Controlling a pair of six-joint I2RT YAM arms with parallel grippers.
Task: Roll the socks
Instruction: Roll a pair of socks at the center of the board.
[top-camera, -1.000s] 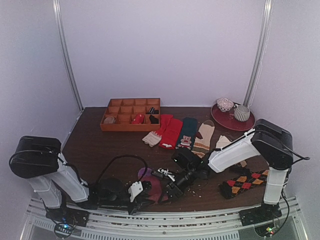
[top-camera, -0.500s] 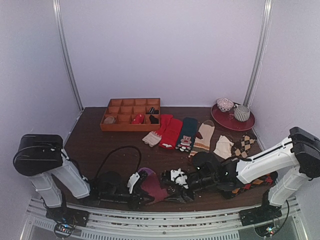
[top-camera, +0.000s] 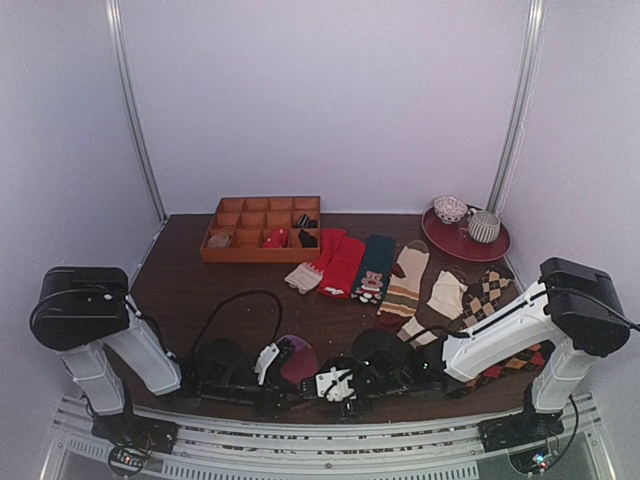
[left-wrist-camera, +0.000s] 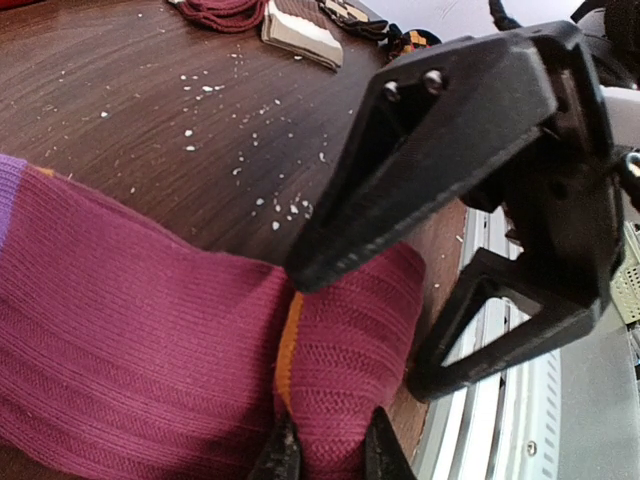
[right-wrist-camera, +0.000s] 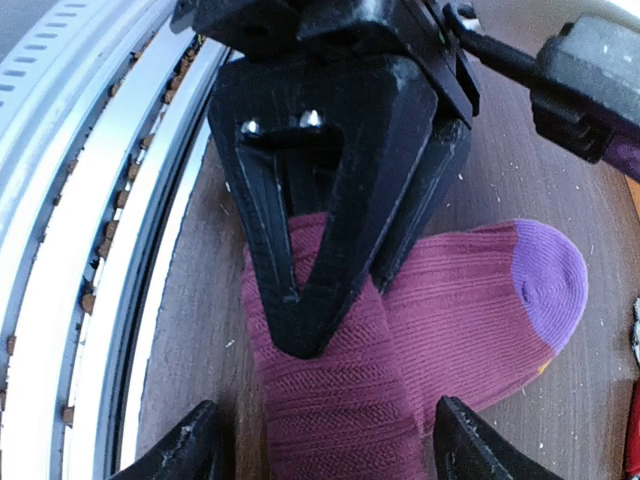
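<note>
Magenta sock (right-wrist-camera: 340, 410) pinched in left jaws; right jaws spread wide over it.

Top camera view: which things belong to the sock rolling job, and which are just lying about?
Job: magenta sock, pinched by the left gripper; right gripper, open over it; row of socks waiting mid-table.
Lying about: compartment tray, red plate, patterned cup, striped cup.
</note>
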